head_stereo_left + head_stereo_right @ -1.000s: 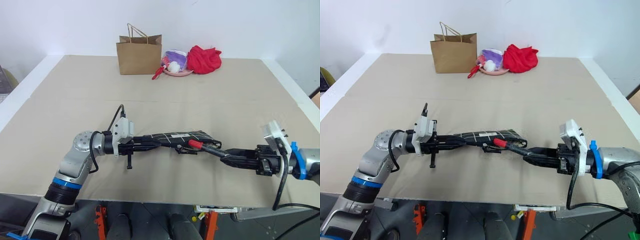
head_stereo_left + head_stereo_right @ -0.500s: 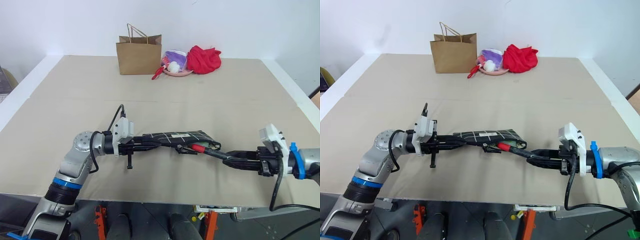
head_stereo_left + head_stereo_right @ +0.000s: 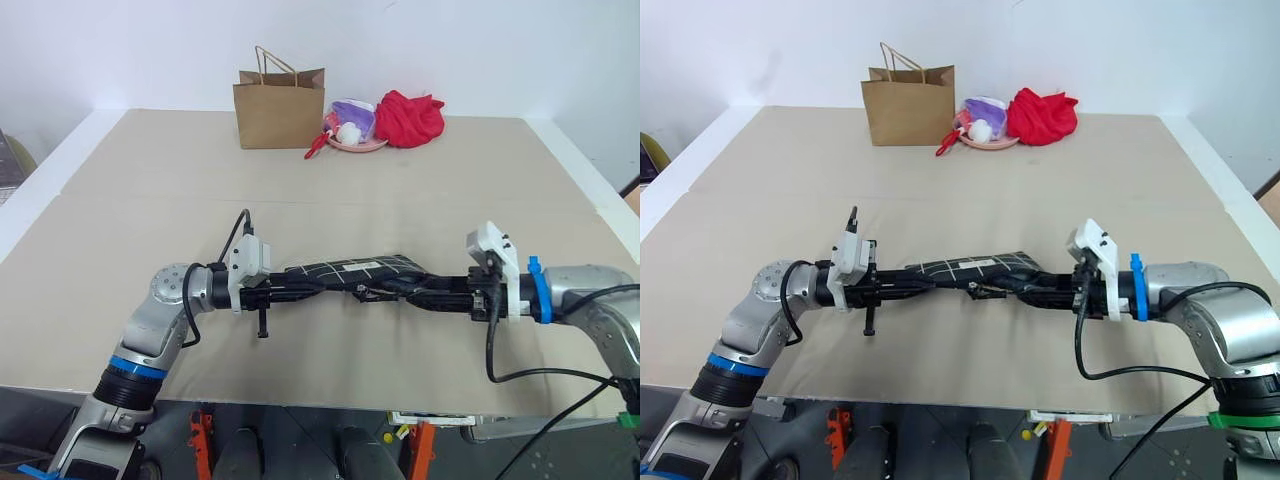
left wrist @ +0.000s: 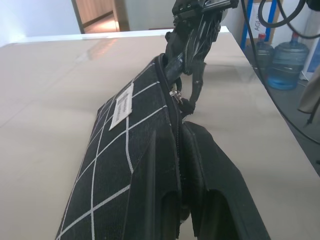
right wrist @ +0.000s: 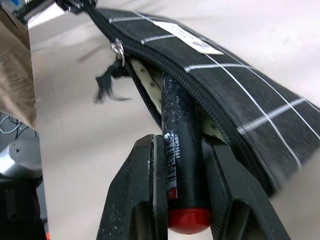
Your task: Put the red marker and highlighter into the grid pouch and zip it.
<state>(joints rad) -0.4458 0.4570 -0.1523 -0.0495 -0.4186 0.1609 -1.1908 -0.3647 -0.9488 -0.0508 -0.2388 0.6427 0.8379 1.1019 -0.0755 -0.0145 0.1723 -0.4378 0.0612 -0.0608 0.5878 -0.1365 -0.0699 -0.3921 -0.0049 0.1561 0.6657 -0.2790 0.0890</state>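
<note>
Red marker going into the grid pouch

The left gripper clamps one end of the grid pouch; at its open mouth the right gripper grips the red marker.

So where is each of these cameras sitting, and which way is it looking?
Head views: up on the head, looking down over both arms at the grid pouch on the table.
Left wrist view: along the left pincer, shut on the pouch.
Right wrist view: along the right pincer, pushing the red marker in.
All share the pouch.
</note>
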